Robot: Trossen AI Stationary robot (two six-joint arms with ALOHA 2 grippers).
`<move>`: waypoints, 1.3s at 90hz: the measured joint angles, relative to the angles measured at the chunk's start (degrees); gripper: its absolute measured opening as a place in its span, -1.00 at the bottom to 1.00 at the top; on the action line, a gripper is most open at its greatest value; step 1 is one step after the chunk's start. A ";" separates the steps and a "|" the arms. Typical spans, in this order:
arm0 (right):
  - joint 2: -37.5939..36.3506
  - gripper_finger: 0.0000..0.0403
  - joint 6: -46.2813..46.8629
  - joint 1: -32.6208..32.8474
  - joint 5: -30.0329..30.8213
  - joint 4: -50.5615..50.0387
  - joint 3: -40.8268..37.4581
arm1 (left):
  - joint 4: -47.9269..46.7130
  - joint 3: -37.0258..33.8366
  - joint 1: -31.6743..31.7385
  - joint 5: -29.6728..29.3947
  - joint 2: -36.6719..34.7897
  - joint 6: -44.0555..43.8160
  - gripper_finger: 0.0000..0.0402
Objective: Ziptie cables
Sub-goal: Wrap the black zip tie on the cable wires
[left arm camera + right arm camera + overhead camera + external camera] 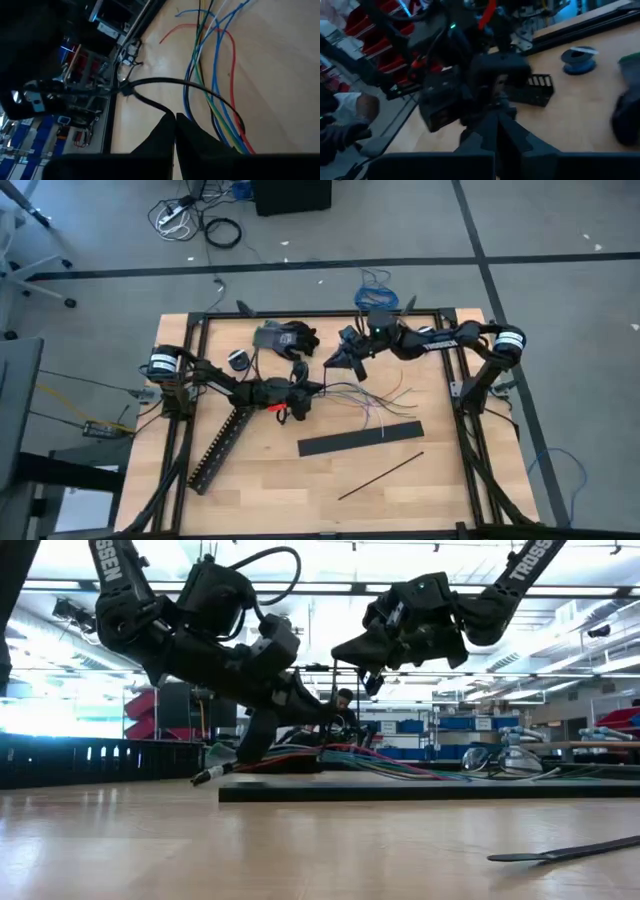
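Overhead view of the wooden bench (pixel 270 470). Centre: the left pincer (pixel 296 398) is clenched on a thin black ziptie by the loose bundle of thin blue, green, white and red cables (pixel 362 400), presumably to gather the wires at one point for a tie; their free ends fan out toward centre right. The left wrist view shows its two fingers pressed together, with the thin black plastic ziptie (pixel 165 92) arching over the coloured wires just beyond them. Upper centre: the right pincer (pixel 345 358) hangs above the bench close to the left one, fingers clenched; whether it holds the strip's other end cannot be told. Lower right: a second thin straight black ziptie (pixel 381 476) lies alone, well apart from the bundle. Between the two: a wide flat black bar (pixel 361 438) borders the wire ends and limits room on that side. Lower left: a long black slotted duct (pixel 218 448) runs diagonally under the left arm. Open bench remains at lower centre and at far right; the dark frame rail (pixel 466 442) marks the right edge.
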 joint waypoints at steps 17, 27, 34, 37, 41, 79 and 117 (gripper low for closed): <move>-0.01 -1.00 0.07 -1.30 -0.14 0.22 0.00 | -2.75 -0.02 0.00 0.20 0.00 -0.02 -1.00; -0.02 -1.00 0.04 -0.96 -0.65 -0.27 0.04 | -0.57 -0.09 0.00 0.44 0.02 -0.01 -1.00; -0.02 -1.00 0.03 -0.05 -1.08 -0.90 0.11 | 2.62 -0.11 -0.06 -0.40 0.02 0.06 -1.00; -0.02 -1.00 0.02 0.41 -1.12 -1.39 0.11 | 3.41 -0.10 -0.09 -1.85 0.02 -0.09 -1.00; -0.02 -1.00 0.07 0.85 -1.14 -2.16 0.11 | 3.57 -0.10 -0.09 -3.68 0.02 -0.56 -0.99; -0.04 -1.00 -0.77 3.32 -0.67 -7.96 0.11 | -4.48 -0.13 -2.36 -9.49 0.07 -9.03 -0.64; -0.04 -1.00 -1.62 3.30 -0.04 -9.55 0.11 | -9.84 -0.10 -7.96 -24.57 -0.23 -17.46 -0.62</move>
